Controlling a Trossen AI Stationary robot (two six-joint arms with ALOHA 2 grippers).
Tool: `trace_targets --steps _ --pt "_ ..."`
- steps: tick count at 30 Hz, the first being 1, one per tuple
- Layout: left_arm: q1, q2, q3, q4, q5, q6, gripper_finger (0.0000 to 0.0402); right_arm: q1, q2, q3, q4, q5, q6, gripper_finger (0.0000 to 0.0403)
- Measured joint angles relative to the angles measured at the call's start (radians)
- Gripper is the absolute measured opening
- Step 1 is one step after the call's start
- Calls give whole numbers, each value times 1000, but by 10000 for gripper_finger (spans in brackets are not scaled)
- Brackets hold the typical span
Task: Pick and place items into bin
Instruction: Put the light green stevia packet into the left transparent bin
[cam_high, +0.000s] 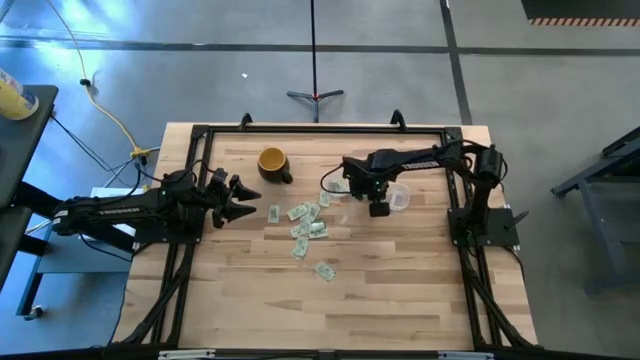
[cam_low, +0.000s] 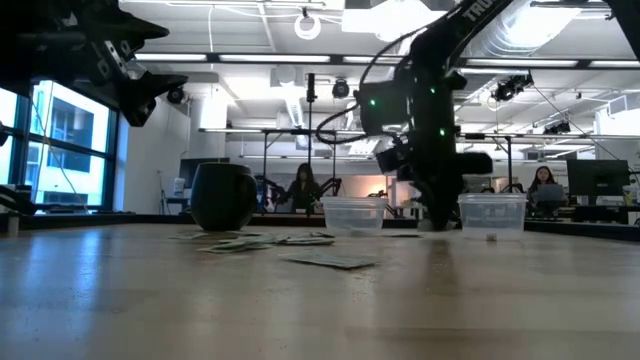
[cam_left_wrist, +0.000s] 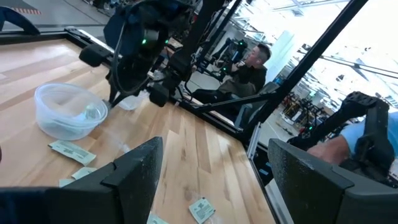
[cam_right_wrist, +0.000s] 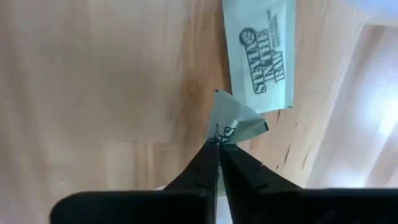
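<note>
Several pale-green-and-white slips (cam_high: 308, 222) lie flat in a loose cluster at mid-table, and one (cam_high: 325, 270) lies nearer the front edge. The clear shallow bowl (cam_left_wrist: 62, 112) stands upright on the wood just left of my right gripper (cam_high: 378, 208). That gripper points down between the bowl and a second clear container of about the same size, shut on one slip (cam_right_wrist: 236, 121). Another slip (cam_right_wrist: 260, 53) lies flat just beyond its fingertips. My left gripper (cam_left_wrist: 214, 174) hovers open above the table's left side, well left of the slips. My right gripper pinches one slip between its two fingertips (cam_right_wrist: 208, 158), coming from above and pointing down. It holds the slip by a bent corner (cam_right_wrist: 222, 132); the rest (cam_right_wrist: 239, 115) sticks out crumpled past the tips. I cannot tell whether the slip is clear of the wood.
A black mug, yellow only inside, stands near the far edge, left of the bowl. A black frame (cam_high: 320, 128) runs around the tabletop. Bare wood (cam_high: 400, 290) fills the near half. People sit at desks in the room beyond the table (cam_low: 303, 185).
</note>
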Motion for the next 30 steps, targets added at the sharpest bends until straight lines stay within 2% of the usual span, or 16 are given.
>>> trace_targets --steps 3,9,14,19,23,30 --pt "0 0 0 0 0 0 326 13 -12 80 -46 -36 44 3" --pt "0 0 0 0 0 1 326 33 -40 276 -31 -34 87 2" --pt "0 0 0 2 0 2 326 7 25 338 67 -49 67 2" --pt "0 0 0 6 0 2 326 -25 143 363 64 -68 65 12" --pt "0 0 0 6 2 0 326 -30 183 383 60 -77 92 61" --pt "0 0 0 5 2 23 326 -12 119 421 -30 -59 27 197"
